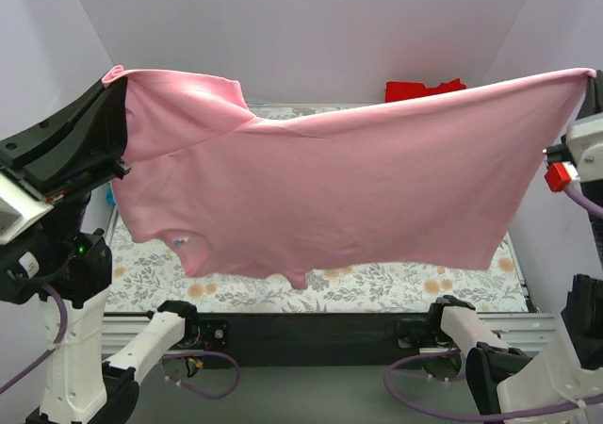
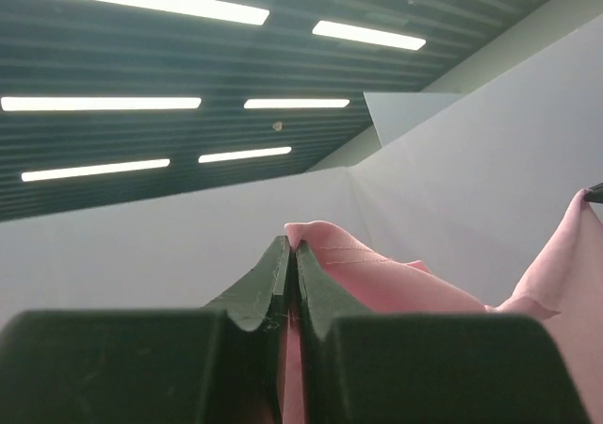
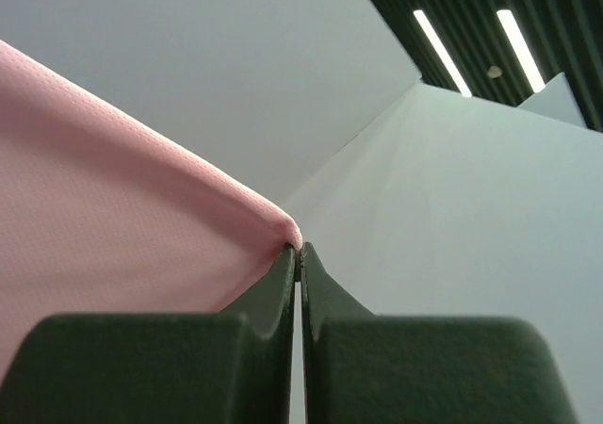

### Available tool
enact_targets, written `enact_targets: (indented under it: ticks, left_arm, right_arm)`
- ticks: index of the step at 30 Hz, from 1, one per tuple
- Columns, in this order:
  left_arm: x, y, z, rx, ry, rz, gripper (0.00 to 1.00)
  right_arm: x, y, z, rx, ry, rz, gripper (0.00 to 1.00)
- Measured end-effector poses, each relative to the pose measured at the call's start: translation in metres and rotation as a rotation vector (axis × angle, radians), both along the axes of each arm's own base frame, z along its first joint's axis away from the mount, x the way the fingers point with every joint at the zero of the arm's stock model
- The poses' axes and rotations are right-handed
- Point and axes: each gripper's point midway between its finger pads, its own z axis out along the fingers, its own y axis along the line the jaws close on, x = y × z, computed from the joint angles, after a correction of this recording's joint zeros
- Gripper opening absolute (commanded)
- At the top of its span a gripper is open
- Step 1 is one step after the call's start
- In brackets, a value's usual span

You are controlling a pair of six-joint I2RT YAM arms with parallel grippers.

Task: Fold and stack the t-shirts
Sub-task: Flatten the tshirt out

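Pink cloth is filling the top view: the light pink t-shirt is hanging in the air, stretched wide between your two arms above the floral table.

Arm pose: your left arm is reaching up at the left side, with the left gripper pointing up and inward. Its jaws are pressing together on a rolled edge of the shirt. Your right arm is standing high at the right edge. The right gripper is pinching the opposite corner, jaws closed on the cloth, with only a tip of pink showing above them.

The shirt's top edge is running taut from claw to claw, and the lower edge is sagging toward the left.

Labels: a small neck label is showing near the lower left of the shirt; its writing is too small to read.

A red t-shirt is lying at the far side of the table, partly hidden behind the pink one.
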Motion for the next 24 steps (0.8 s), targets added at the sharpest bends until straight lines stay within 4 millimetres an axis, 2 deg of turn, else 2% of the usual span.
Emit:
enact_targets:
  ticks: [1,3,4,6,8,9,12,13,14,16,18,19,21,24]
  left_arm:
    - [0.005,-0.001,-0.003,0.001,0.011,0.002,0.0]
    - [0.028,-0.004,-0.017,0.006,0.065,0.011,0.0]
    - [0.042,-0.006,-0.027,0.009,0.095,0.018,0.0]
    - [0.081,-0.011,-0.057,0.018,0.19,0.028,0.0]
    - [0.121,-0.018,-0.092,0.032,0.289,0.034,0.0]
    - [0.145,-0.022,-0.119,0.039,0.353,0.037,0.0]
    - [0.211,-0.034,-0.215,0.073,0.583,0.04,0.0]
    - [0.235,-0.039,-0.258,0.088,0.684,0.042,0.0]
    - [0.248,-0.041,-0.286,0.096,0.74,0.045,0.0]
    - [0.275,-0.045,-0.361,0.12,0.904,0.051,0.0]
    - [0.294,-0.046,-0.419,0.134,1.025,0.056,0.0]
    - [0.303,-0.045,-0.441,0.134,1.073,0.057,0.0]
    - [0.322,-0.041,-0.481,0.128,1.164,0.061,0.0]
    - [0.356,-0.031,-0.535,0.101,1.29,0.065,0.0]
  right_arm:
    - [0.007,0.0,-0.005,0.004,0.019,0.008,0.01]
    - [0.029,0.001,-0.022,0.018,0.083,0.032,0.01]
    - [0.047,0.003,-0.037,0.023,0.135,0.054,0.01]
    - [0.08,0.006,-0.073,0.037,0.249,0.096,0.01]
    - [0.124,0.008,-0.132,0.071,0.416,0.142,0.01]
    - [0.139,0.009,-0.152,0.083,0.454,0.165,0.01]
    - [0.18,0.014,-0.262,0.15,0.698,0.223,0.01]
    - [0.19,0.016,-0.299,0.177,0.781,0.24,0.01]
    - [0.198,0.018,-0.333,0.207,0.851,0.257,0.01]
    - [0.208,0.022,-0.389,0.272,0.971,0.285,0.01]
    - [0.219,0.025,-0.424,0.318,1.031,0.305,0.01]
    - [0.226,0.027,-0.441,0.341,1.062,0.318,0.01]
    - [0.243,0.03,-0.466,0.371,1.112,0.335,0.01]
    - [0.281,0.035,-0.51,0.413,1.206,0.35,0.01]
